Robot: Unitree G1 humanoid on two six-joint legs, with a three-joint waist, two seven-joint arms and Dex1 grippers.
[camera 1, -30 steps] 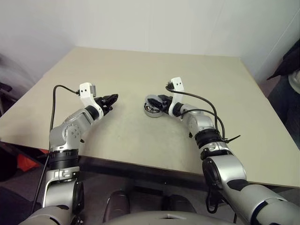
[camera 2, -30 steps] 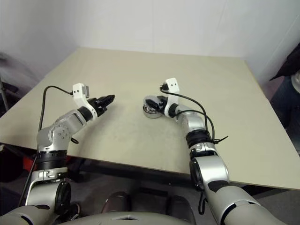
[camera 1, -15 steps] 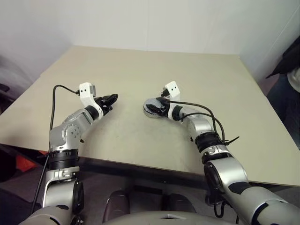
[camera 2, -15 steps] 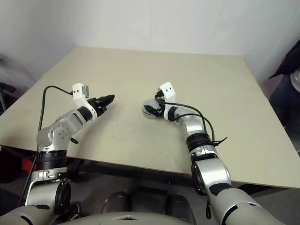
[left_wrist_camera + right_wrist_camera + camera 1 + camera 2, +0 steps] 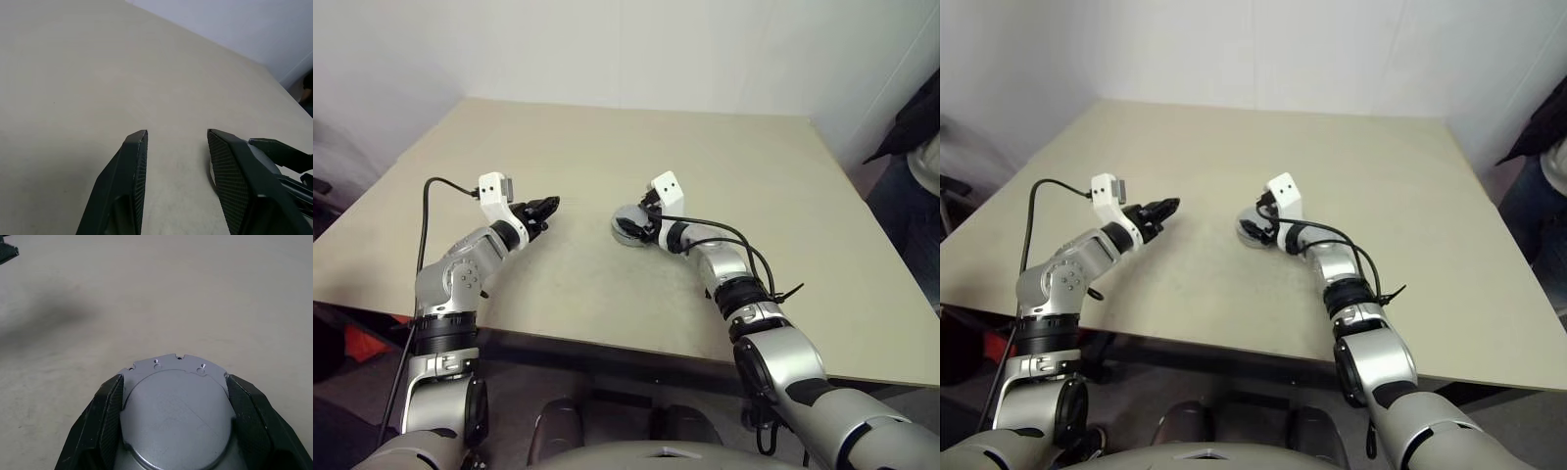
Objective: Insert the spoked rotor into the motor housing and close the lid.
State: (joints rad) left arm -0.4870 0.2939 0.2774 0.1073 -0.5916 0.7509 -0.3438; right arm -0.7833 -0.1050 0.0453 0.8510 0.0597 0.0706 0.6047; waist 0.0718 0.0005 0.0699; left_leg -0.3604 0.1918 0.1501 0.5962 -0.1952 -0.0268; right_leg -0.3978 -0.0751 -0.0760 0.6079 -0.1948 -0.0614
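Gripping a flat, round, smooth silvery lid (image 5: 176, 416) between ribbed black fingers (image 5: 105, 423), right gripper (image 5: 641, 223) over beige matte table (image 5: 607, 147), left gripper (image 5: 548, 208) parted, empty.

Lid (image 5: 176, 416) plain silvery grey; table (image 5: 607, 147) pale beige; hand fingers (image 5: 122, 191) black, finely ribbed.

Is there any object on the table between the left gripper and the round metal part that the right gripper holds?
Nothing visible stands between them. The left gripper hangs open above the table, and only bare tabletop lies between it and the round metal part, which sits between the right gripper's fingers.
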